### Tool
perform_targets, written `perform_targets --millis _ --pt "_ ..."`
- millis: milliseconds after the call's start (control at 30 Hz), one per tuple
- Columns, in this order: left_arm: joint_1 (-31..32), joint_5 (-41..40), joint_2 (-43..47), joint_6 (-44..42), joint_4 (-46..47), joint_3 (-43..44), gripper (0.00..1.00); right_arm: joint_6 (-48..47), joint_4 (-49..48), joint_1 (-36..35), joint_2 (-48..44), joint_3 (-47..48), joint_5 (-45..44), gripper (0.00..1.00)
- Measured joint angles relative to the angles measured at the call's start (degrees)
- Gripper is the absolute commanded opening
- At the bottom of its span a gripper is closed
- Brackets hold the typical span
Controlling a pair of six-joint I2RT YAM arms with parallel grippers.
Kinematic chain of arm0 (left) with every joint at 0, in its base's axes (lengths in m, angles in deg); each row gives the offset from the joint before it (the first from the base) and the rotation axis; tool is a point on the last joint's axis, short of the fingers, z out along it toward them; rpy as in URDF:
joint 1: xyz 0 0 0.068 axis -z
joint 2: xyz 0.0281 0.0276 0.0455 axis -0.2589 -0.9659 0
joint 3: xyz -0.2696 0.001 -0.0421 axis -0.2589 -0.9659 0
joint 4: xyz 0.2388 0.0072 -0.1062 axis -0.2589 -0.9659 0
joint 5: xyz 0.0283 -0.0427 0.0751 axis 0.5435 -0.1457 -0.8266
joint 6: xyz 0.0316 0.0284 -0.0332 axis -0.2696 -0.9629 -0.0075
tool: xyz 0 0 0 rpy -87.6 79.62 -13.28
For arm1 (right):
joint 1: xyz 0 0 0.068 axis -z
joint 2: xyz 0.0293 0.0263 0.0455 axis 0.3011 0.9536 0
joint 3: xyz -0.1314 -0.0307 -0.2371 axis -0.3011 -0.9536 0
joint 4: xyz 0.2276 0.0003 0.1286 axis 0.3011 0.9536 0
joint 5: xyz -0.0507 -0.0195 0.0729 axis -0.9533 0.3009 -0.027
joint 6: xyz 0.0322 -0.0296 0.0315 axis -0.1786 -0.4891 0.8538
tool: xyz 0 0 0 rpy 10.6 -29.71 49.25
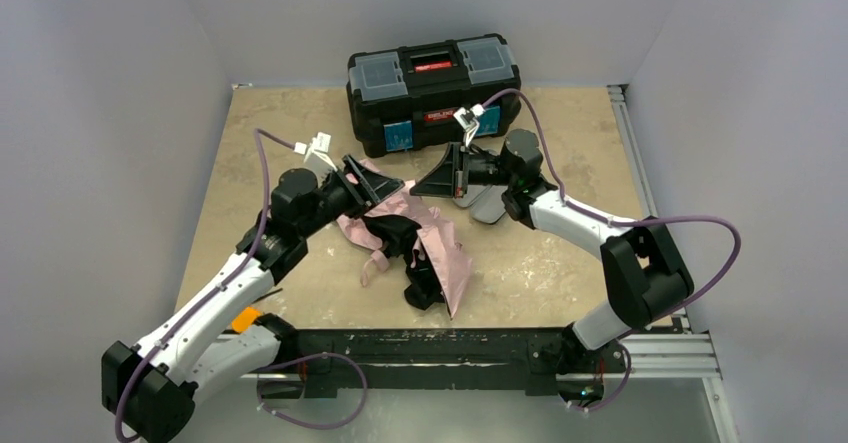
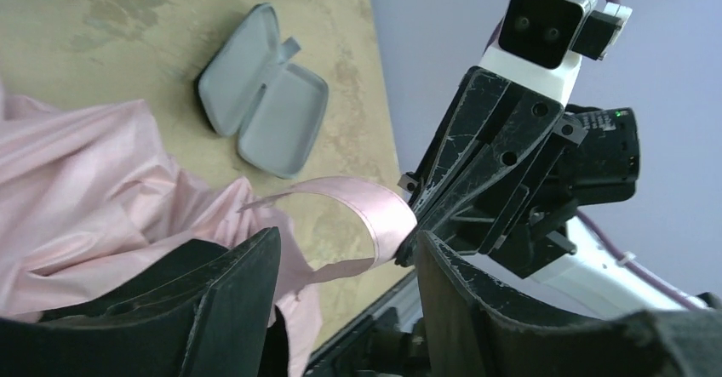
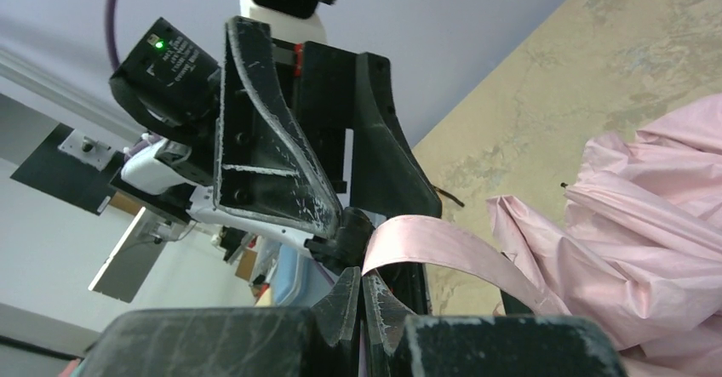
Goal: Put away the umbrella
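Note:
The umbrella (image 1: 440, 248) lies collapsed mid-table, a heap of pale pink fabric with black ribs; its folds also fill the left wrist view (image 2: 85, 190) and the right wrist view (image 3: 647, 241). Its pink strap (image 2: 375, 207) arches up from the fabric. My right gripper (image 3: 362, 296) is shut on the end of the strap (image 3: 443, 245), tip to tip with the left one (image 1: 418, 189). My left gripper (image 2: 345, 241) stands open just in front of that pinch (image 1: 392, 185), its fingers (image 2: 230, 300) either side of the strap without clamping it.
A black toolbox (image 1: 432, 88) with a red badge stands shut at the back of the table. A small grey hard case (image 2: 264, 117) lies open on the tabletop beside the right arm (image 1: 487, 203). A black rail (image 1: 420, 348) runs along the near edge.

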Motion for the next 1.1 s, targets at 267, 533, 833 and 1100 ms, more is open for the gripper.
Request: perform_targets --millis 267,533,833,1100 --pt "-0.2 4.1 -3.0 13.2 10.4 -3.5 0.56 0.3 -1.9 -0.7 0.0 0.7 1.0 0.00" --pt "-0.2 4.7 -6.2 20.2 16.7 -4.4 0.24 0.4 -3.6 -1.7 0.0 1.1 1.5 0.00" --pt "-0.3 3.3 -7.2 19.7 16.3 -3.6 0.00 0.5 -3.8 -2.1 0.1 1.1 2.5 0.41" --pt "-6.2 -0.6 -5.1 10.2 5.9 2.7 0.00 -13.2 18.5 -2.2 -1.9 5.6 -4.5 0.91"
